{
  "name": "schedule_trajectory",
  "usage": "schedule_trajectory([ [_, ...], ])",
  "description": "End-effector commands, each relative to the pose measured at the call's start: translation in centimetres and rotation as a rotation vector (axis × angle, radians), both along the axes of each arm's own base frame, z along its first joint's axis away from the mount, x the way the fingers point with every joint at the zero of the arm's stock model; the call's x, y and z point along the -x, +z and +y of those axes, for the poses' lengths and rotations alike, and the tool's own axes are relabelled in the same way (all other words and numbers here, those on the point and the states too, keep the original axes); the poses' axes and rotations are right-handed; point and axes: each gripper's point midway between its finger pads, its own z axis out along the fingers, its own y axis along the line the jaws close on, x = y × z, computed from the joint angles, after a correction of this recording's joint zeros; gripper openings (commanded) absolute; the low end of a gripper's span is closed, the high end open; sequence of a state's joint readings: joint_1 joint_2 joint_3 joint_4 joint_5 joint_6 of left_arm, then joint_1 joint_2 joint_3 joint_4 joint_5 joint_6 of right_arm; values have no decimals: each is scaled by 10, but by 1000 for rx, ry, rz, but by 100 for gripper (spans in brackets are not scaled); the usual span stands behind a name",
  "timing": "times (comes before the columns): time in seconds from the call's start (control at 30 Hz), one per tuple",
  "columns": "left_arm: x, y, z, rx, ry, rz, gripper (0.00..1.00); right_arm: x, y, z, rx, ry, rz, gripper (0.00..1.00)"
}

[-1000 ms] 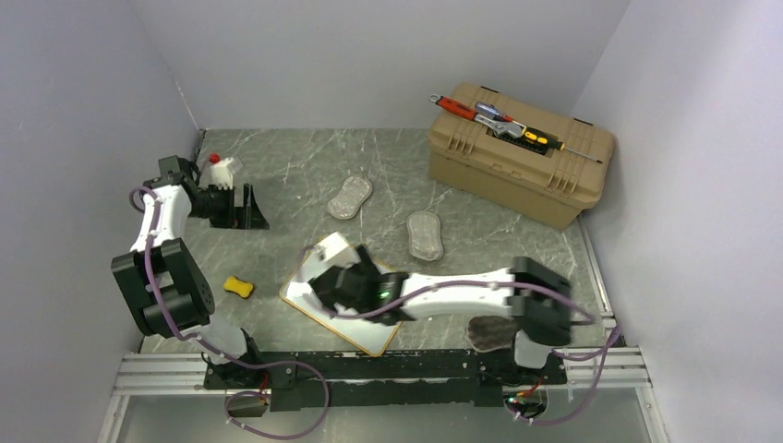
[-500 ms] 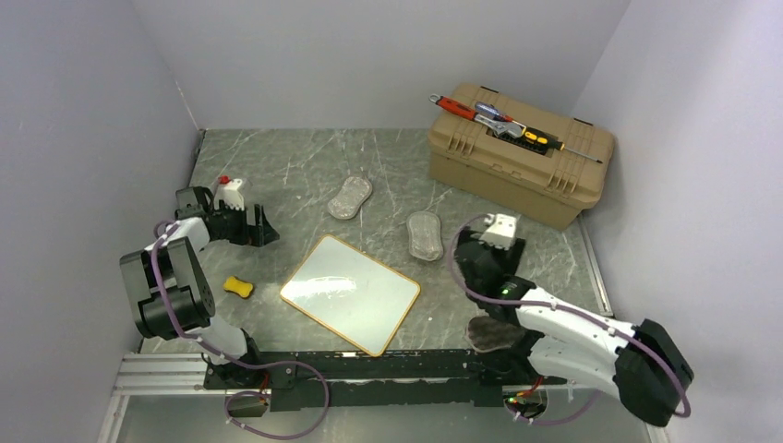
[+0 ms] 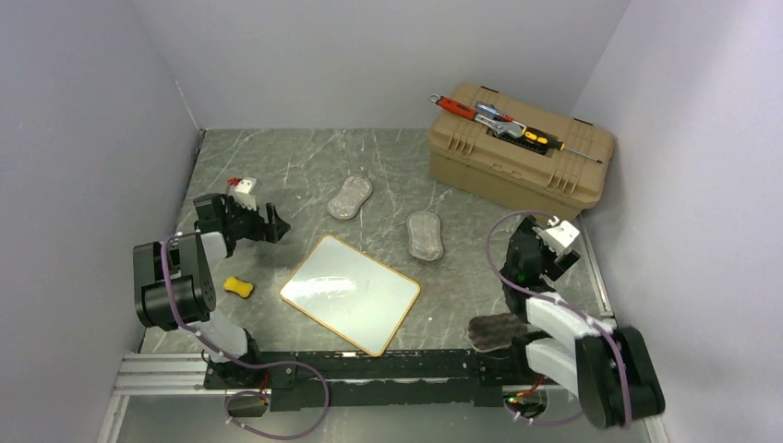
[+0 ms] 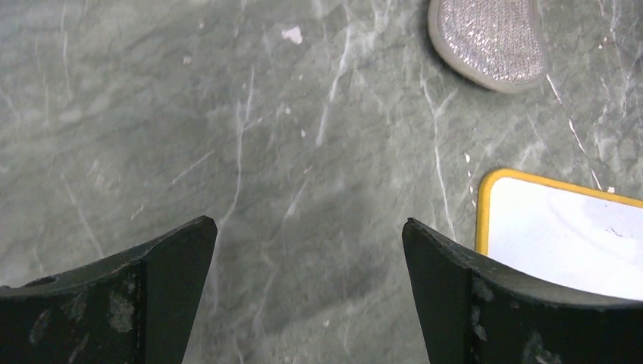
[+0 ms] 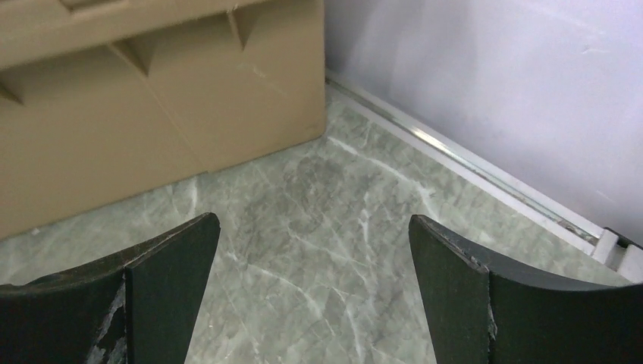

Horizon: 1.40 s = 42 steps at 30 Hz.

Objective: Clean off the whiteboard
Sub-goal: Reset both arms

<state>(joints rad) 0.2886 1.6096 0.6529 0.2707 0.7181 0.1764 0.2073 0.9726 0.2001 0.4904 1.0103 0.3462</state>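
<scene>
From the top external camera, the flat, glossy white rectangular whiteboard (image 3: 355,297) with its thin yellow-orange frame lies on the grey marbled table (image 3: 305,166) between the 2 arms. Its long axis runs diagonally from far-left to near-right, and only faint grey traces show on it, so the wiping looks nearly or fully done. The left gripper (image 3: 273,227) hovers near the board's far corner, to its left, fingers spread and empty, and is clearly the nearer one. The right gripper (image 3: 547,244) sits well apart at the right side, also spread wide and holding nothing, aimed toward the tan plastic toolbox (image 3: 517,157). A small yellow sponge (image 3: 239,287) lies near the left arm, a dark grey foam pad (image 3: 496,330) by the right arm's base, and 2 glittery grey oval pads (image 3: 350,197) beyond the board. In the left wrist view, the left gripper (image 4: 307,227) is released over bare table, the whiteboard (image 4: 561,243) corner lying past its right finger and 1 of the glittery grey oval pads (image 4: 489,38) ahead. In the right wrist view, the right gripper (image 5: 311,220) gapes over bare table facing the toolbox (image 5: 152,98) and the pale wall (image 5: 493,91), with the board out of sight. Any further pass would, I judge, need a wiper picked up first, most handily by the left arm.
</scene>
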Motion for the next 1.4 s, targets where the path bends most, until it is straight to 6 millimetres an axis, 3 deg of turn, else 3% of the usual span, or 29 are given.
schedule_trajectory([
  [0.0,-30,19,-2,-45,42,-125,100,-34,15,6,30,48,-88,100],
  [0.2,-37,9,-2,-93,95,-116,99,-57,2,12,84,109,-72,100],
  [0.37,-5,14,-10,-126,102,-339,99,-55,1,14,87,130,-74,100],
  [0.43,-5,26,-11,-111,120,-429,99,-51,3,15,90,149,-105,100],
  [0.53,-18,10,-2,-105,123,-246,100,-63,1,29,122,255,-68,100],
  [0.6,-16,14,0,-67,125,-309,100,-82,-1,52,174,420,-24,100],
  [0.67,-14,11,-3,-66,101,-287,99,-85,-13,46,100,462,-12,100],
  [0.73,-15,14,-1,-80,101,-279,100,-85,-7,33,94,463,-95,100],
  [0.8,-17,17,-2,-66,104,-310,99,-86,-20,32,43,466,-34,100],
  [0.83,-16,17,-2,-62,106,-315,100,-90,-13,31,79,466,-57,100],
  [0.9,-15,14,-2,-63,98,-295,99,-92,-22,32,48,461,-1,100],
  [1.37,-16,14,-2,-64,100,-299,99,-90,-19,33,62,459,-14,100],
])
